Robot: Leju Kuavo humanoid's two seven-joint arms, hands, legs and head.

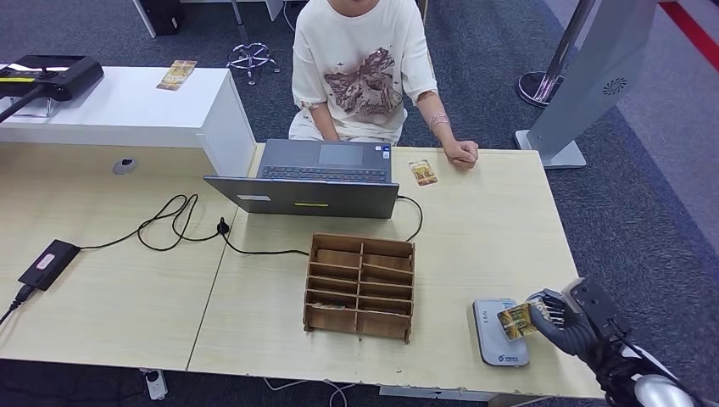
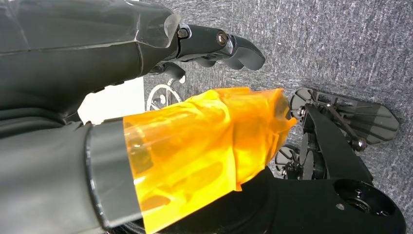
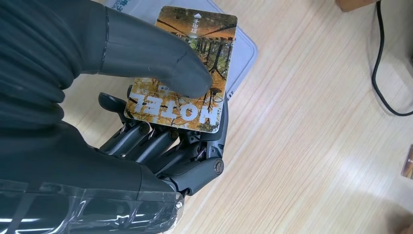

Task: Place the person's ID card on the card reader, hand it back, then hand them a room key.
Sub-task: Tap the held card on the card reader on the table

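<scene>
My right hand pinches the ID card between thumb and fingers, above the card reader at the desk's five o'clock corner. My left hand hangs, holding nothing, fingers loosely curled.

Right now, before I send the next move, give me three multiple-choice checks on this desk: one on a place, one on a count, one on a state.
1. Where does the card reader lie?
A. desk's near right
B. beside the laptop
C. on the white counter

2. How many cards lie near the person's hand?
A. none
B. one
C. three

3. The right hand is:
A. open
B. holding a card
C. resting on the organizer

Answers: 1 A, it sits by the near edge; 2 B, one card on the desk; 3 B, thumb presses the HOTEL card.
</scene>
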